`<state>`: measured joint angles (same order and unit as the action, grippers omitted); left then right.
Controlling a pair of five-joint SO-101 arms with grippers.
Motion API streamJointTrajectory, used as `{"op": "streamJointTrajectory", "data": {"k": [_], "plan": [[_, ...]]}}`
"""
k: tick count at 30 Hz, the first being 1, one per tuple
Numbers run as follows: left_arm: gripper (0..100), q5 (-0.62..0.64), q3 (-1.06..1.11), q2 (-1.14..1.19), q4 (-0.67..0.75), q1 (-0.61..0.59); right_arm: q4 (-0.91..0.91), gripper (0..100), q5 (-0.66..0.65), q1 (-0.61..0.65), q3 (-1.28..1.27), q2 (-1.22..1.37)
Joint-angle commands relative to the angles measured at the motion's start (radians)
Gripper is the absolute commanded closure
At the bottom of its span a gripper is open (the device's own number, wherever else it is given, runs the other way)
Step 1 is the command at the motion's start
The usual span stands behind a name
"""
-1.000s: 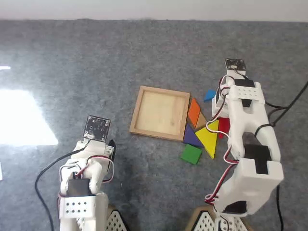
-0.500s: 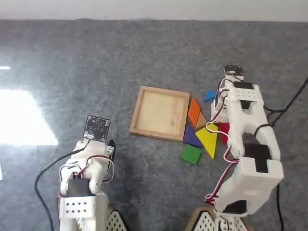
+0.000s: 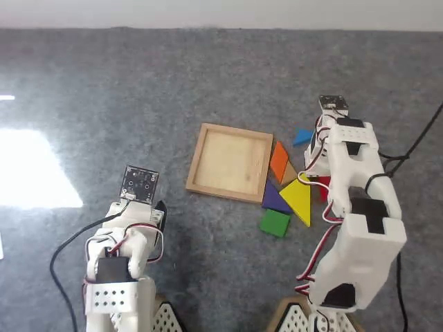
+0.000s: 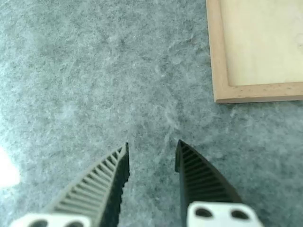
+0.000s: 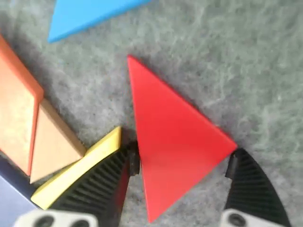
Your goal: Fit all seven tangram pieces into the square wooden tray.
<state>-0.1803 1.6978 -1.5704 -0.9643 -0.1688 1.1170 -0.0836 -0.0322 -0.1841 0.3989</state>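
The red triangle (image 5: 175,142) lies flat on the grey felt (image 3: 138,83), outside the square wooden tray (image 3: 196,168) and on the side of the loose cluster of pieces away from it. The right gripper (image 5: 182,163) is down over it with its fingers apart, one on either side. One finger (image 5: 106,182) sits against a straight edge of the red piece and also overlaps a corner of the yellow triangle (image 5: 78,172), while the other stands by the red piece's square corner. The step in hand looks like picking up the red triangle. A pad set against a point would likely let so thin a piece pivot or pop free, so a small wrist turn to bring that pad onto more of the piece should help. Closing slowly should keep the yellow piece from being trapped or dragged along. Then lift straight up before carrying it over the tan triangle (image 5: 52,139) and the orange parallelogram (image 5: 16,109), which lie towards the empty tray. The blue triangle (image 5: 90,12) is near but apart, and the purple triangle (image 3: 275,198) and green square (image 3: 275,222) lie on the tray side of the cluster. The left gripper (image 4: 151,156) hangs over bare felt just beside a tray corner, fingers apart and holding nothing. From above the right arm covers all but a sliver of the red piece, and I cannot tell whether the pads already press on it or whether the finger rests on the yellow corner or only hangs above it
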Motion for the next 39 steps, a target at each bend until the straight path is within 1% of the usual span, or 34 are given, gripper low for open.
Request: {"op": "streamJointTrajectory", "data": {"k": [1,4,6,16,18,21,24,25,27,30,34,39], "plan": [[85,-0.014,-0.008,-0.015,0.000,-0.006,0.019,76.5,-0.017,0.001,0.064,0.035],[85,-0.014,-0.008,-0.015,0.000,-0.006,0.015,83.0,-0.017,0.002,0.064,0.033],[85,-0.014,-0.008,-0.015,0.000,-0.006,0.015,85.1,-0.017,0.002,0.064,0.033],[85,-0.014,-0.008,-0.015,0.000,-0.006,0.018,85.0,-0.015,-0.004,0.064,0.004],[85,-0.014,-0.008,-0.015,0.000,-0.006,0.024,82.7,-0.017,-0.013,0.058,-0.025],[85,-0.014,-0.008,-0.015,0.000,-0.006,0.062,72.2,-0.029,-0.018,0.063,-0.071],[85,-0.014,-0.008,-0.015,0.000,-0.006,0.061,60.8,-0.120,0.015,0.075,-0.104],[85,-0.014,-0.008,-0.015,0.000,-0.006,0.058,58.6,-0.150,0.028,0.077,-0.104],[85,-0.014,-0.008,-0.015,0.000,-0.006,0.056,57.5,-0.193,0.051,0.089,-0.090],[85,-0.014,-0.008,-0.015,0.000,-0.006,0.056,59.8,-0.224,0.056,0.137,-0.054],[85,-0.014,-0.008,-0.015,0.000,-0.006,0.038,60.8,-0.227,0.059,0.203,0.007],[85,-0.014,-0.008,-0.015,0.000,-0.006,0.021,61.1,-0.229,0.062,0.221,0.097]]}}
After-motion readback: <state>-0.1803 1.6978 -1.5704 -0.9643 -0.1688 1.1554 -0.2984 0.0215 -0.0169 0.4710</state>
